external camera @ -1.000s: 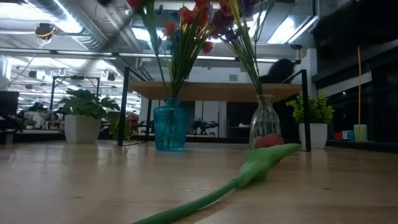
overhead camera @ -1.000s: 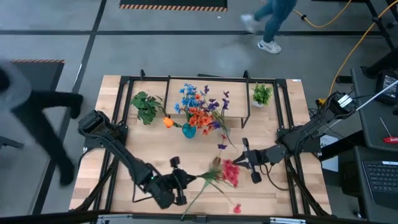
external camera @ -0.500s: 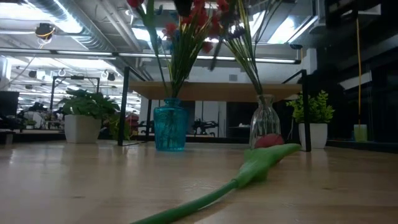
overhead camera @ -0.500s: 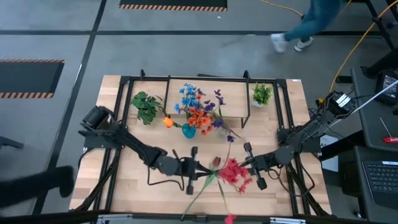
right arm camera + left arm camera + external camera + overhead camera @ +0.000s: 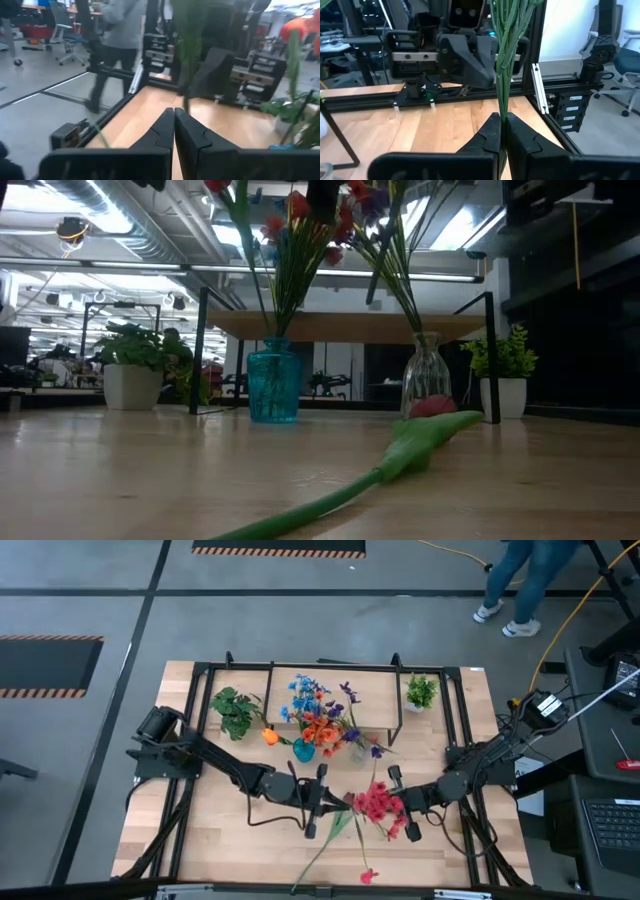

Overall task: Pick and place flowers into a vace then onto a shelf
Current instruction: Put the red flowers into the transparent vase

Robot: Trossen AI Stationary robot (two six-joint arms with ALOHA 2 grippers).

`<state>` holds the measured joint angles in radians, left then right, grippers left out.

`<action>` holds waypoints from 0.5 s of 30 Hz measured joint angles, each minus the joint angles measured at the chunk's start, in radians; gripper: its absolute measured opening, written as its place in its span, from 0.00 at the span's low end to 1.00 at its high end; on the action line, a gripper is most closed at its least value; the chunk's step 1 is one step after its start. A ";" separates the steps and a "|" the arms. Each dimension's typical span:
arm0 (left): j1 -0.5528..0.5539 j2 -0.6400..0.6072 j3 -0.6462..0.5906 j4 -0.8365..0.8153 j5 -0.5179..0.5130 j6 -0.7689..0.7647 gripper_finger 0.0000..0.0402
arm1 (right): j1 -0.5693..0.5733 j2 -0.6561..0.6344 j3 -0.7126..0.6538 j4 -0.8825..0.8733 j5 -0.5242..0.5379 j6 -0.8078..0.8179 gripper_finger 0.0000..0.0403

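My left gripper (image 5: 501, 131) pinches flowers' (image 5: 509, 45) stems, upright, blooms up. My right gripper (image 5: 173, 131) closed, empty.

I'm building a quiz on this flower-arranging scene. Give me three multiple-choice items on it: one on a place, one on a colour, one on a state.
1. Where does the blue vase stand?
A. on the tabletop in front of the shelf
B. on top of the shelf
C. on the floor

2. What colour are the blooms of the flower bunch between the grippers?
A. yellow
B. red
C. white

3. How is the left gripper?
A. open wide
B. out of sight
C. shut on green stems

Answers: 1 A, the low view shows its base on the tabletop. 2 B, red in the high view. 3 C, the left wrist view shows the fingers closed around them.
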<state>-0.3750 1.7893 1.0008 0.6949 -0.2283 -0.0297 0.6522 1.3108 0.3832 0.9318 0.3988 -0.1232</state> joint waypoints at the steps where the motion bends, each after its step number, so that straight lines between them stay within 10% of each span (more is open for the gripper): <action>1: 0.004 0.000 0.000 0.001 0.010 0.006 0.01 | -0.007 0.002 0.000 0.007 -0.002 -0.015 0.04; 15: 0.026 0.001 0.000 0.014 0.051 0.046 0.01 | -0.093 0.005 0.000 0.063 -0.057 0.021 0.33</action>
<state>-0.3492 1.7901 1.0008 0.7087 -0.1768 0.0164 0.5594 1.3163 0.3832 0.9953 0.3418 -0.1018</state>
